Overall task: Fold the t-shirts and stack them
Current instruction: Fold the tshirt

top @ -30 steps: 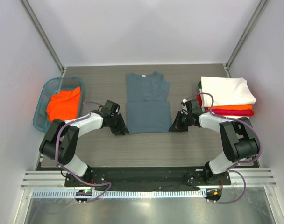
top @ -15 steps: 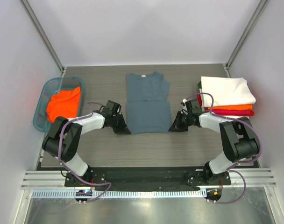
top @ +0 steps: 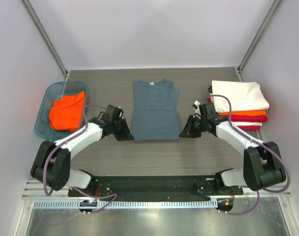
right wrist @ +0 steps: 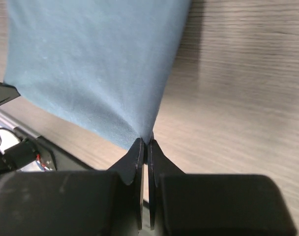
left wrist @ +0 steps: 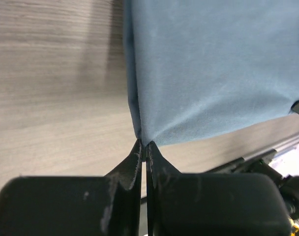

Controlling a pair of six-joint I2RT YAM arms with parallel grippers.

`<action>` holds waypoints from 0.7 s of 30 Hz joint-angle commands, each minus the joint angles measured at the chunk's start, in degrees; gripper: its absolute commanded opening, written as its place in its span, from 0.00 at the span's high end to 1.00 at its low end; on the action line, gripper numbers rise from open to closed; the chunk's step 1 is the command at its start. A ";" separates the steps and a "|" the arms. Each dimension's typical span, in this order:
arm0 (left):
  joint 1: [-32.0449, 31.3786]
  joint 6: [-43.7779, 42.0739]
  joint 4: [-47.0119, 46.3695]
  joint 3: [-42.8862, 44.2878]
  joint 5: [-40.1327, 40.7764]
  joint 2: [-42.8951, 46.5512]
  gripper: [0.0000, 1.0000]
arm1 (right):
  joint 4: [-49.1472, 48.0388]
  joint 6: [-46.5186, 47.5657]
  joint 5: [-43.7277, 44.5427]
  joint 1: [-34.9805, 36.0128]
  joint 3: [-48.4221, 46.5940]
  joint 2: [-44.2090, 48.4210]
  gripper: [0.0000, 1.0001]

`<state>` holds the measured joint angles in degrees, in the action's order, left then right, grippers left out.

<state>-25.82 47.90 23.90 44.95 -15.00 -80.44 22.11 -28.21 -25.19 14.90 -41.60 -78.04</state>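
The slate blue-grey t-shirt lies in the middle of the table, its lower half doubled over, its white neck label at the far end. My left gripper is shut on its near left corner. My right gripper is shut on its near right corner. Both corners are pinched between the fingertips and the cloth hangs taut from them. A folded stack with a white t-shirt on top of an orange t-shirt and a red t-shirt sits at the right. Another orange t-shirt lies crumpled in the basket.
The teal translucent basket stands at the left edge of the table. White walls close in the table on three sides. The black base rail runs along the near edge.
Both grippers have lifted and drawn the near corners slightly; both arms' elbows have swung outward and nearer. The blue-grey shirt has slid a little toward me.
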 commanded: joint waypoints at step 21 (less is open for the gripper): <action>-4.15 10.37 10.82 -9.45 0.41 33.69 1.00 | 14.19 -1.76 -2.94 -0.04 -0.49 27.59 0.99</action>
<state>-30.24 56.36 32.53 35.38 -16.05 -47.81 35.55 -29.10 -29.32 14.96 -40.88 -51.24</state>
